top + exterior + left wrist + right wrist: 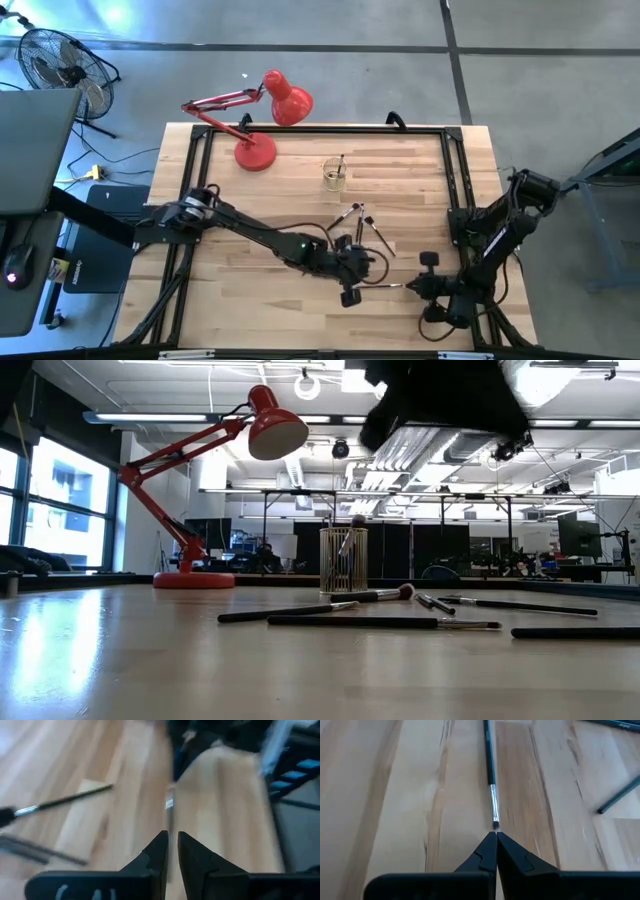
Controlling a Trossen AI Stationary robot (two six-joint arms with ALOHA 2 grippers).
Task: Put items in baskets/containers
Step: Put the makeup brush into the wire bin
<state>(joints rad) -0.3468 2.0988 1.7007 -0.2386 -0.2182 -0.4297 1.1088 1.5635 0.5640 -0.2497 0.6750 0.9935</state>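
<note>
Several thin brushes lie flat on the wooden table point(260, 205), in a cluster point(358, 225) at its middle; they also show in the low view point(380, 622). One dark brush point(385, 285) lies between my two grippers. The small glass cup point(334, 178) stands upright farther back with a brush point(341, 165) leaning in it; the cup also shows in the low view point(343, 560). My left gripper point(172, 840) hangs above the table by this brush's handle end, its fingers a narrow gap apart, in line with the brush point(170, 805). My right gripper point(496, 836) is shut, low over the table, at the brush's bristle tip point(495, 824). My right gripper's shut fingertips point(490, 842) stand right at the bristle tip of the brush, in line with it, coming from the table's right side. Whether they touch it I cannot tell. The brush lies flat on the table.
A red desk lamp point(262, 120) stands at the table's far left, its head over the far edge. A black frame point(455, 170) runs along the table's sides. Bare wood lies left of the brushes and around the cup.
</note>
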